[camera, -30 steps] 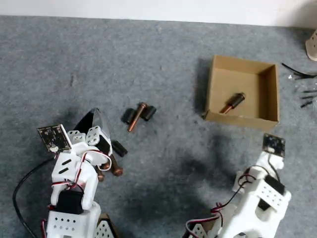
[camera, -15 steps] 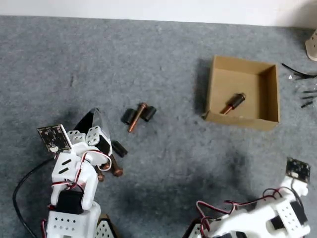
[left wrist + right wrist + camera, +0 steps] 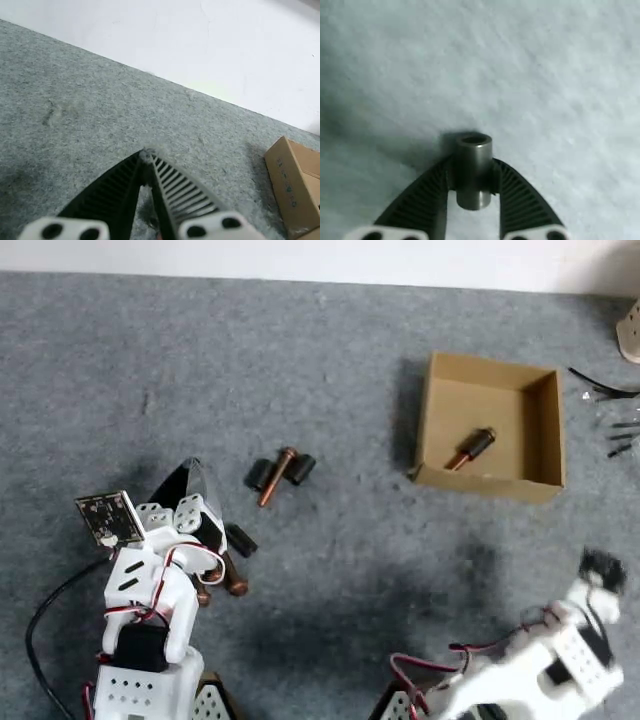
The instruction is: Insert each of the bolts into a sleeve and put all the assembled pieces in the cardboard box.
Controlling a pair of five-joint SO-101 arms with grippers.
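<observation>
Swung back toward the worktop's (image 3: 350,360) near right edge, the right hand (image 3: 472,169) grips a sleeve (image 3: 474,149), the left hand (image 3: 146,157) rests closed; one assembled piece (image 3: 470,448) lies in the cardboard box (image 3: 438,475), while a loose bolt (image 3: 276,476) and neighbouring sleeves (image 3: 260,474) remain unpaired.

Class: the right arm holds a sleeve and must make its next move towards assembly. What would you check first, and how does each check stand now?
1. Held sleeve gripped firmly: ok, it sits clamped between the right gripper's fingers.
2. Sleeve bore free: ok, the open end points away from the gripper with nothing in it.
3. Left gripper presenting a bolt: not ok, its fingers meet at the tips with no bolt seen between them.
4. A bolt available: ok, a loose bolt lies between two loose sleeves.
5. Cardboard box open with room: ok, one assembled piece lies inside.
</observation>
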